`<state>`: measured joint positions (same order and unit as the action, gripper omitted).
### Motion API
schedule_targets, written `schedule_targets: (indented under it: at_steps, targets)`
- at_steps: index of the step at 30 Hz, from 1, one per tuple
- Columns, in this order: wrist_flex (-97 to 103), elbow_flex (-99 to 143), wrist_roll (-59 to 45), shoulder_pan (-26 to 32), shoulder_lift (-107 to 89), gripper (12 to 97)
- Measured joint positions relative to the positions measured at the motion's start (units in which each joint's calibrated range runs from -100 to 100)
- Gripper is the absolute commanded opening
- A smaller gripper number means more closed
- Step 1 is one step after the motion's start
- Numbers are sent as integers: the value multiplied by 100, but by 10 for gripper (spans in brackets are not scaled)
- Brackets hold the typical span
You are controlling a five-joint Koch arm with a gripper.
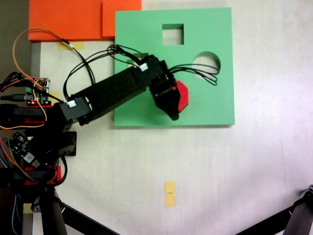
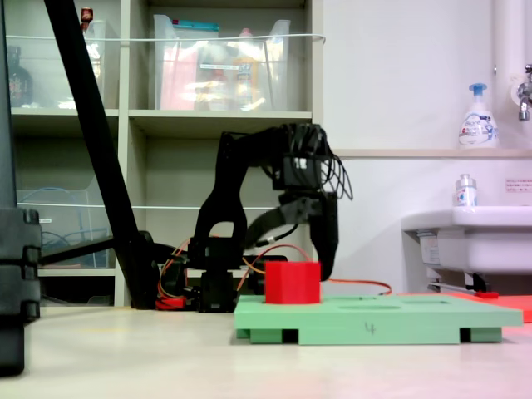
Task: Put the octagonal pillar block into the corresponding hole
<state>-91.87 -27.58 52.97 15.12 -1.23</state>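
The red octagonal pillar block (image 1: 183,96) (image 2: 293,283) stands upright on the near half of the green foam board (image 1: 142,44) (image 2: 366,324). Whether its base has sunk into the board cannot be told. My black gripper (image 1: 171,101) (image 2: 286,261) hangs over the block with its jaws spread, open. In a fixed view one finger (image 2: 326,249) reaches down beside the block's right side, while the other curves up and away to the left. The corresponding hole is hidden under the arm and the block.
The board has a square cutout (image 1: 172,34) and a round cutout (image 1: 208,60). Orange foam sheets (image 1: 73,19) lie at the board's far left corner. The arm's base and loose wires (image 1: 29,122) are at the left. A yellow tape mark (image 1: 169,193) lies on the table.
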Motion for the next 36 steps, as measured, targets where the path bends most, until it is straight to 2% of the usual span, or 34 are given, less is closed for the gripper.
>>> schedule_targets:
  at_steps: [10, 15, 19, 22, 23, 25, 27, 31, 34, 36]
  targets:
    - [-20, 0, 49, 20, -547, 895]
    - [-39, 0, 39, 15, -2873, 887]
    - [-157, 0, -723, -210, -5021, 885]
    - [-157, 0, -1499, -474, -6170, 633]
    - [-127, 0, -1705, -625, -6484, 605]
    - [98, 0, -2237, -972, -7018, 604]
    - [372, 39, -2803, -1197, -7291, 551]
    - [969, 960, -3438, -1538, -7401, 544]
    - [1929, 3263, -3590, -1587, -7811, 544]
    - [3319, 5301, -3834, -1509, -8386, 540]
